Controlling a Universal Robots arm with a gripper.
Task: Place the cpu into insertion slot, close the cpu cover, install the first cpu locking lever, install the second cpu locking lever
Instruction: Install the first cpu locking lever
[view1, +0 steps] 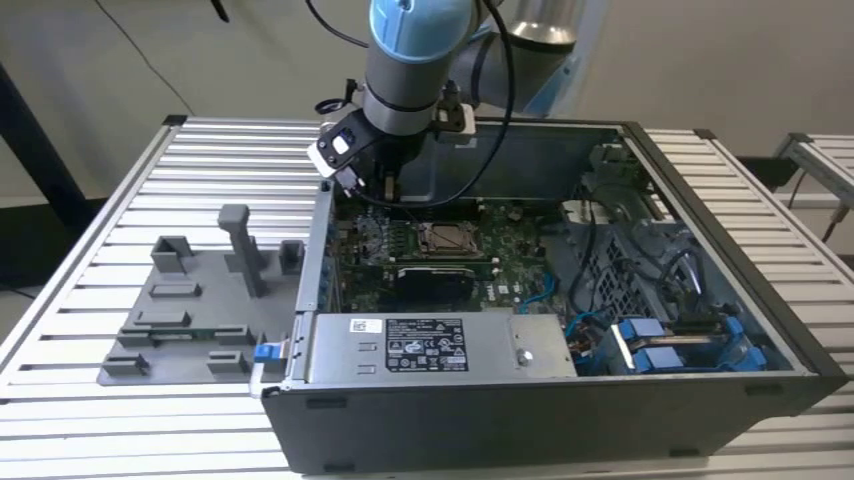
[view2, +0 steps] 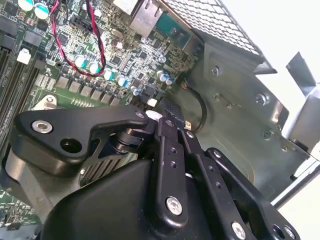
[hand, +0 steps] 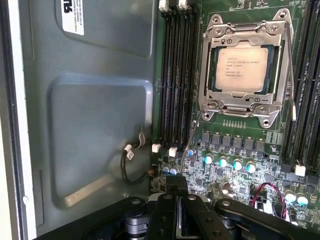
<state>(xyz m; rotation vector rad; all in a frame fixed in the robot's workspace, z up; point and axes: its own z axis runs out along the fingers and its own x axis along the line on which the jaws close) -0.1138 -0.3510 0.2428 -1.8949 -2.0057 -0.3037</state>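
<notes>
Sitting flat in the slot (hand: 215, 21) at the upper right of the first wrist view, the cpu (hand: 241, 62) shows a matte silvery-beige lid. The cover (hand: 239, 103), a thin bright steel frame with a square cut-out, lies down over its edges. The chip looks light, stiff and fragile, and would best be touched by its edges; as it lies, the wire levers seem the only hold on offer. One lever (hand: 194, 131), a thin springy-looking steel rod, slants from the slot's lower left corner toward the gripper (hand: 175, 187) at bottom centre. A second lever (hand: 290, 80) runs along the slot's right side. The gripper's dark fingers are drawn together, their tip just beside the first rod's free end; whether they pinch it I cannot tell. The green board (hand: 235, 165) with round capacitors lies below the slot, and the grey sheet-metal case wall (hand: 90, 125) is at left.
</notes>
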